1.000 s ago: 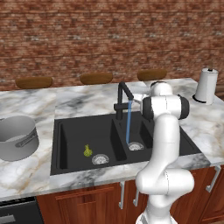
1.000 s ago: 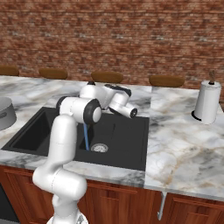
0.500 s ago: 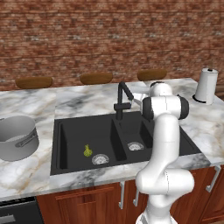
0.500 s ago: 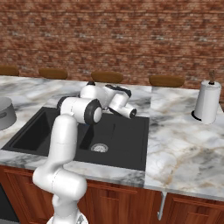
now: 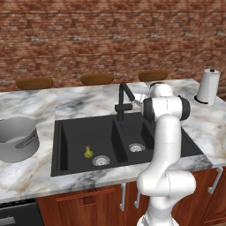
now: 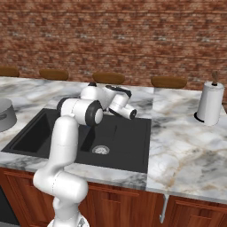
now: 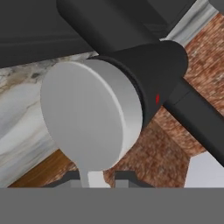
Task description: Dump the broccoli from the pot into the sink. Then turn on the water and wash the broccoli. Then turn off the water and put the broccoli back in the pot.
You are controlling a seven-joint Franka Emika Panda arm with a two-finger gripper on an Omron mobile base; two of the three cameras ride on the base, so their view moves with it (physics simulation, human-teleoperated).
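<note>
Gripper (image 6: 133, 114) sits at the faucet (image 5: 123, 100), at 12 o'clock of the sink (image 5: 176, 150), jaws parted. Hand view shows the faucet's handle (image 7: 94, 118) right up against the cam, a grey disc on a black barrel; whether the tips touch it can't be told. No stream falls from the spout in either base view, so water looks off; judgement: the shut-off step is done or nearly, which is prob. why the hand is parked at the handle w/ nothing pinched.

Broccoli (image 5: 88, 152) lies on the floor of the larger basin, approx. 9 o'clock from that basin's drain (image 5: 101, 160), just beside it, well apart from the gripper. Pot (image 5: 17, 137) stands upright on the counter (image 5: 26, 176) at 9 o'clock of the sink, open side up, ready to take the floret back.

Next, likely: back off the faucet, swing toward 8 o'clock over the divider, go down for the floret. It's tiny, so the pinch may miss.
</note>
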